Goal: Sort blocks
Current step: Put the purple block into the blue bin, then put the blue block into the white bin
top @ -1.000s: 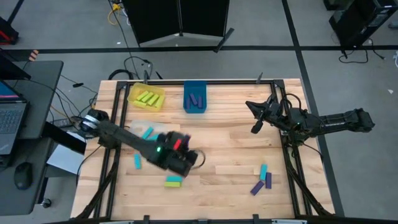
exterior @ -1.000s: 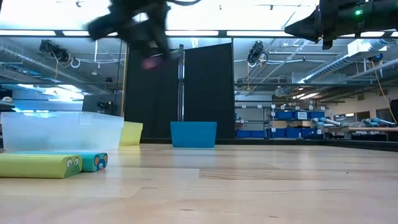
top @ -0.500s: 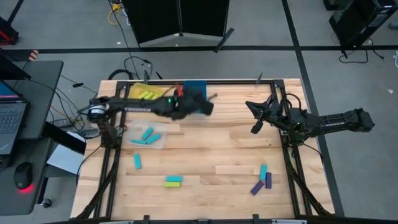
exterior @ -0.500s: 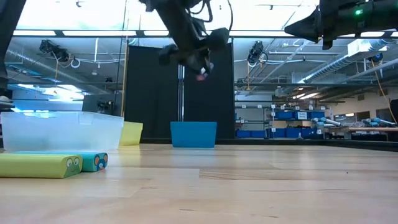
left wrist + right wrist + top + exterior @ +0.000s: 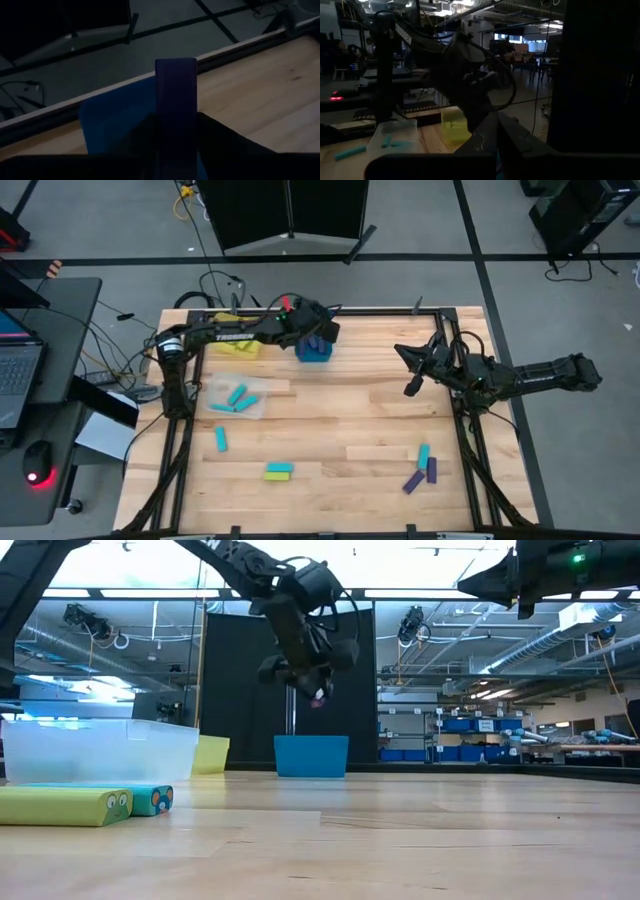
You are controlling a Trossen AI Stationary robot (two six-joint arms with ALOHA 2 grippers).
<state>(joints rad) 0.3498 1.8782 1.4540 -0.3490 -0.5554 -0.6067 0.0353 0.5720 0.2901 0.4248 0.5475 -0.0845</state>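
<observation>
Wood table's back edge: left gripper (image 5: 318,332) pinches a purple block (image 5: 175,100) right above the blue bin (image 5: 313,351). Center it, drop low, then release. Right gripper (image 5: 408,368) waits shut.

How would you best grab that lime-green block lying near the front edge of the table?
The flat lime yellow-green rectangular block lies flat with a teal one touching its far long side. I would probably bring a tool straight down and pinch its two short ends, which look free; closing across the width seems likely to catch the teal neighbour.
</observation>
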